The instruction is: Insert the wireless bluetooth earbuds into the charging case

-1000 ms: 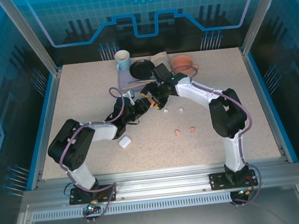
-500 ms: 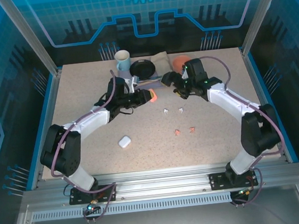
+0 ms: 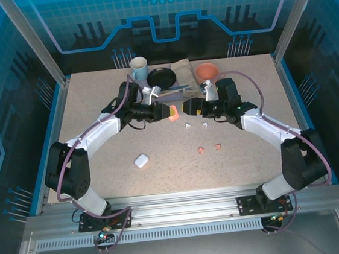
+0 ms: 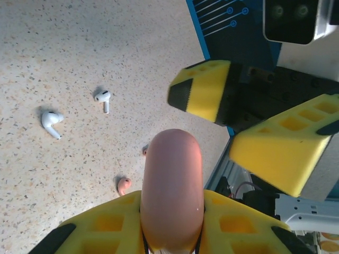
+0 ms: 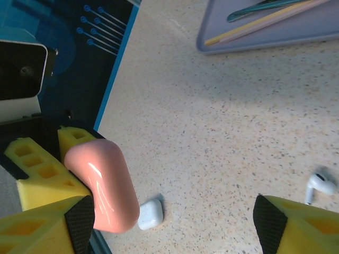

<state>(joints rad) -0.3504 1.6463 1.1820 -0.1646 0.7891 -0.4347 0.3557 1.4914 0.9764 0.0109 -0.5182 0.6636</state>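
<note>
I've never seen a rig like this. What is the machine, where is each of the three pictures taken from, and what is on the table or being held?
These are two robot arms bolted at the near edge of a table. Each ends in a two-finger gripper with yellow pads. The wide picture looks down from above and behind the arms. The other two pictures come from cameras on the wrists, so each sees its own fingers up close.

The left gripper is clamped on a pink charging case. The right gripper faces it, open and holding nothing.

On the table lie two white earbuds, two pink earbuds and a white case. Along the far edge stand a mug, a black dish, an orange bowl and a tray with utensils.
</note>
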